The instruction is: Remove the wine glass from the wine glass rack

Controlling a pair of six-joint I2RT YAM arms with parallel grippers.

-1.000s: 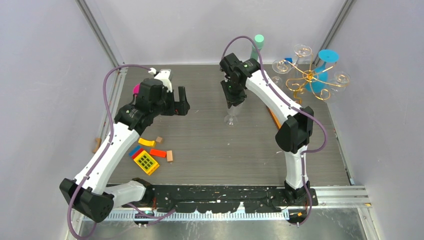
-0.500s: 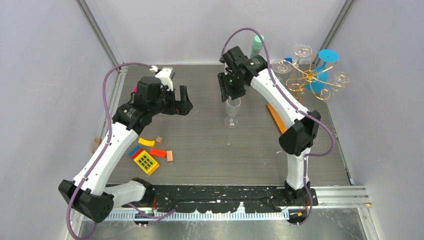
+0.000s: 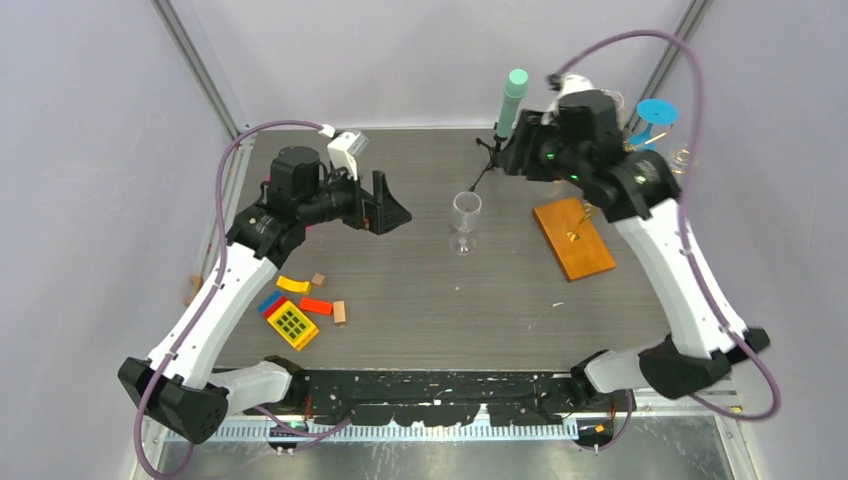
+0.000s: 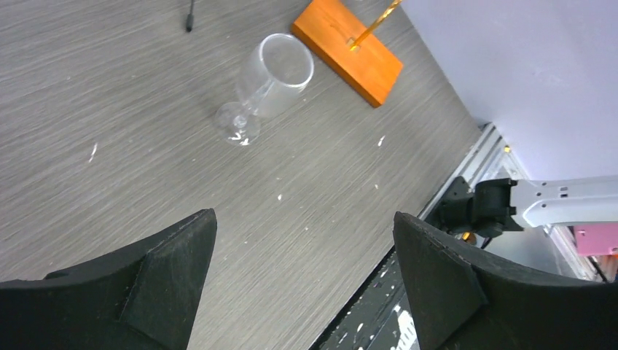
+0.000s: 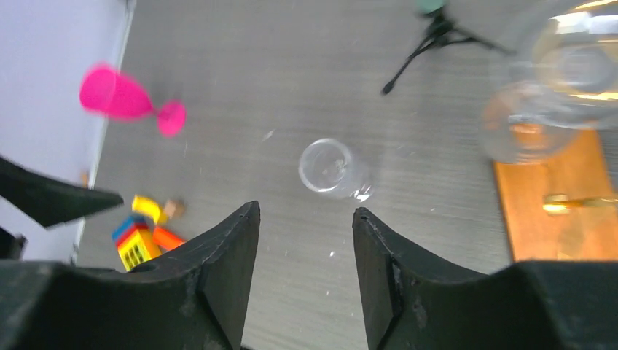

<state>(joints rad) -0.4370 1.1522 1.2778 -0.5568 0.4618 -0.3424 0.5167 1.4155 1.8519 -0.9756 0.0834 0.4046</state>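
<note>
Nearest to me, on the left, a cluster of toy blocks [image 3: 296, 312] lies on the bench [image 3: 420, 310]: a yellow piece with green squares, plus red, blue, orange and small tan ones. Beyond them the left gripper [image 4: 304, 217] hangs over the bench left of centre. Its fingers are spread wide with nothing between them, and it points toward the middle.

The wine glass [image 3: 465, 220] stands upright on its foot at mid-bench, clear, and neither gripper touches it. It is off the wine glass rack [image 3: 573, 238], whose flat orange-brown base lies just to the right, with a strip of bare bench between the two. The left wrist view shows the rack's gold stem [image 4: 373, 20] rising from the wood.

Farther back, the right gripper [image 5: 306, 213] is raised above the far side of the bench, to the far right of the glass. Its fingers are parted and it grips nothing. Its wrist camera looks down into the bowl of the standing glass. In the top view the right arm covers most of the rack's curled arms. In the right wrist view, blurred clear glasses [image 5: 543, 87] show above the base, though I cannot tell how they sit on the wire.

A pink goblet [image 5: 127, 98] stands upright at the far left, by the wall. At far centre stands a black tripod [image 3: 487, 158] carrying a mint-green cylinder [image 3: 514, 92]. At far right, a blue object [image 3: 655, 112] shows behind the right arm.
</note>
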